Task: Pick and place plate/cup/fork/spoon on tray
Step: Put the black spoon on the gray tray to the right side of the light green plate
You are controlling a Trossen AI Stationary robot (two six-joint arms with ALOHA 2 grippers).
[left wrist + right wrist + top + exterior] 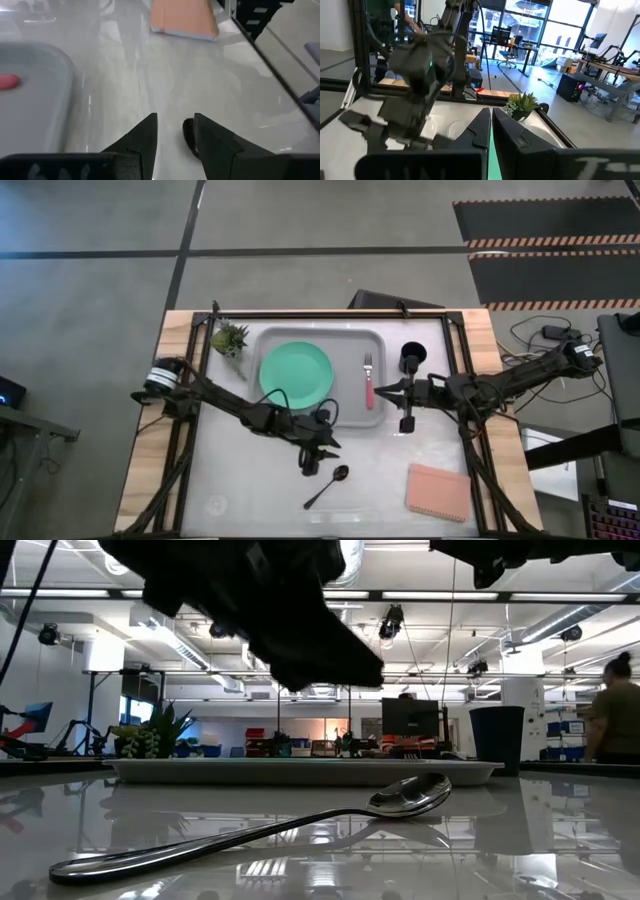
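Spoon (328,485) lies loose on the near tabletop (250,490), so the left gripper (312,463) hovers just over it, fingers slightly parted and empty, seemingly lining up a grab. Farther off, plate (296,373) and fork (368,381) already sit in the tray (345,340); the cup (412,357) waits just right of it beside the right gripper (382,390), whose fingers are pressed together, empty.

Spoon (300,825) (tray (300,770) behind)

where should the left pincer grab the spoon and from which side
Grip the spoon at mid-handle, from straight above, fingers across its width. It lies flat and alone on the table, bowl toward the tray, thin handle running diagonally away. The left pincer already hovers open beside it, so rotating to straddle the handle looks simplest.
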